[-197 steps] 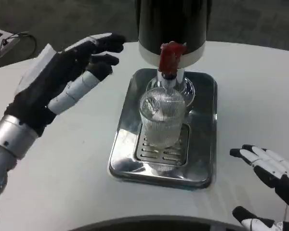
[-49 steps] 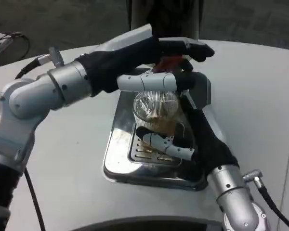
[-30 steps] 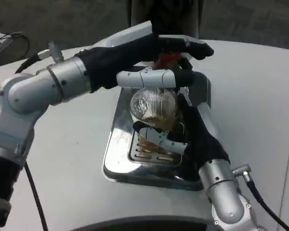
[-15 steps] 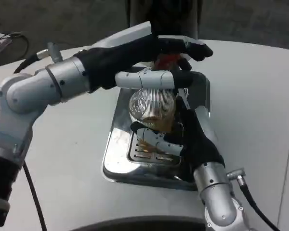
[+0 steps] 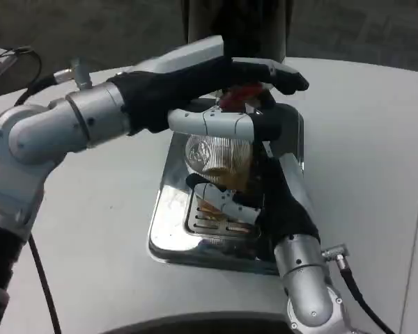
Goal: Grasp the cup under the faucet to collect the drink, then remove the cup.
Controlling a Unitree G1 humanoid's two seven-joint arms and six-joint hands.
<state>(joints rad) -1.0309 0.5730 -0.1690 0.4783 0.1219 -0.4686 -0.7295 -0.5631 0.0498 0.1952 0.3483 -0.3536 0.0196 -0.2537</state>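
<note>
cup [image 5: 219, 158] held above drip tray [image 5: 168, 223] under faucet [image 5: 242, 94] | my right hand [image 5: 268, 198] wraps its side | my left hand [image 5: 195, 87] fingers spread over lever | ribbed glass, part-filled: heavy-ish, slick, breakable; grip mid-wall, keep upright

No readable text, labels, brand marks, numbers or signs anywhere; dispenser [image 5: 233, 28], tray [image 5: 168, 209] and table [image 5: 376, 160] surfaces all unmarked.

The right hand [image 5: 268, 198] grips the ribbed cup [image 5: 216, 156], tilted and holding amber drink, over the steel tray [image 5: 168, 226] on the white counter [image 5: 90, 229]. The left hand [image 5: 195, 87] reaches across to the red tap [image 5: 242, 94] of the black dispenser [image 5: 233, 28].
</note>
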